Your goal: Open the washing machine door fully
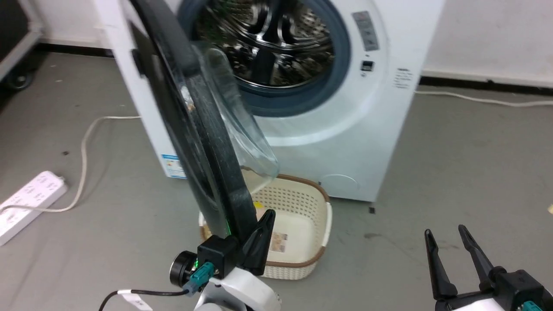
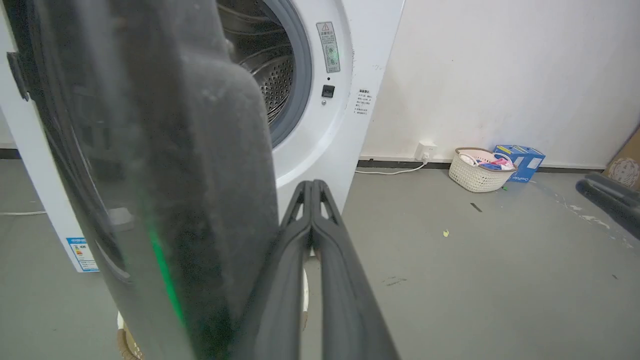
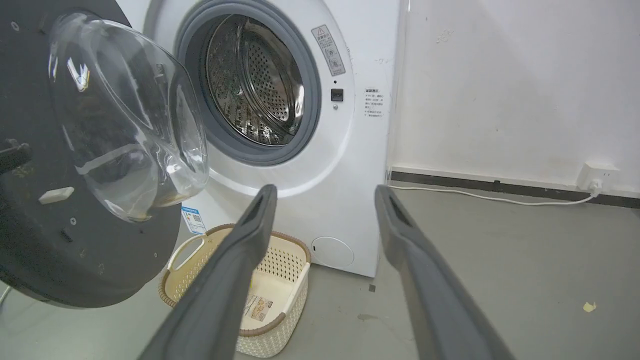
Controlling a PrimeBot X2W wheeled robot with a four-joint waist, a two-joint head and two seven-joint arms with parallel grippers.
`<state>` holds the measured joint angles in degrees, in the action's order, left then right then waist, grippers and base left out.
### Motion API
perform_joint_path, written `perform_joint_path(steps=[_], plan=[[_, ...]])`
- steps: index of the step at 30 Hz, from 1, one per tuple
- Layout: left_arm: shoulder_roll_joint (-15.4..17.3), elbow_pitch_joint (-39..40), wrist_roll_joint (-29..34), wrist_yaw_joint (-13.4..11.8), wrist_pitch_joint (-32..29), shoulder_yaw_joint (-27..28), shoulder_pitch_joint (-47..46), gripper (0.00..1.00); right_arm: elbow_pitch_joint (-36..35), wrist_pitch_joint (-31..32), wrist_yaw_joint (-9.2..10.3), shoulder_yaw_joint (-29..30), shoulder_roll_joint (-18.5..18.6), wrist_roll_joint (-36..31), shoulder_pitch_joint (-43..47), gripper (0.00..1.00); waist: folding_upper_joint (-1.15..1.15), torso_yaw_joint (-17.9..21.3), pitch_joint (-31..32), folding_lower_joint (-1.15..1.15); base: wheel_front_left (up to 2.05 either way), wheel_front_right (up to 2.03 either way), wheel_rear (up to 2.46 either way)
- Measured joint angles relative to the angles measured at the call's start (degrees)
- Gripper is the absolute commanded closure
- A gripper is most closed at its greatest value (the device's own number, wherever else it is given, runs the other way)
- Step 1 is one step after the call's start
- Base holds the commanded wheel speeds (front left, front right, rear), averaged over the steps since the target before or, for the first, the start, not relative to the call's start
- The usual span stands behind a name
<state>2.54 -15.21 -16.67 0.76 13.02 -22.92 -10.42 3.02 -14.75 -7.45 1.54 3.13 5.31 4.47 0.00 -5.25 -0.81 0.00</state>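
Note:
The washing machine door (image 1: pixel 207 142) stands swung out from the white machine (image 1: pixel 371 129), seen almost edge-on, with its clear glass bowl (image 1: pixel 242 121) facing the drum hole (image 1: pixel 276 47). My left gripper (image 1: pixel 268 214) is shut, its fingers pressed together with nothing between them. It sits right beside the door's lower rim on the glass side, and I cannot tell whether they touch. In the left wrist view the door (image 2: pixel 150 175) looms just left of the shut left gripper (image 2: pixel 312 184). My right gripper (image 1: pixel 445 232) stands open, well right of the door. The right wrist view shows the door (image 3: pixel 75 250) and the open right gripper (image 3: pixel 325 190).
A cream laundry basket (image 1: pixel 322 216) sits on the floor below the door, in front of the machine. A white power strip (image 1: pixel 26 203) and its cable lie at the left. By the far wall are a second basket (image 2: pixel 480 172) and a blue box (image 2: pixel 520 160).

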Motion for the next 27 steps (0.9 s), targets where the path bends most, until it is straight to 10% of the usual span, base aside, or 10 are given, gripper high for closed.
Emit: perform_joint_path(steps=[27], plan=[[10.58,3.11,-6.28,-3.65,-0.51,13.07,0.97,1.00,0.98,0.00,0.01,-3.20,-0.05,-1.46,-0.16,0.00,0.00,-17.89,-2.50,0.00,0.00,0.00,0.00]])
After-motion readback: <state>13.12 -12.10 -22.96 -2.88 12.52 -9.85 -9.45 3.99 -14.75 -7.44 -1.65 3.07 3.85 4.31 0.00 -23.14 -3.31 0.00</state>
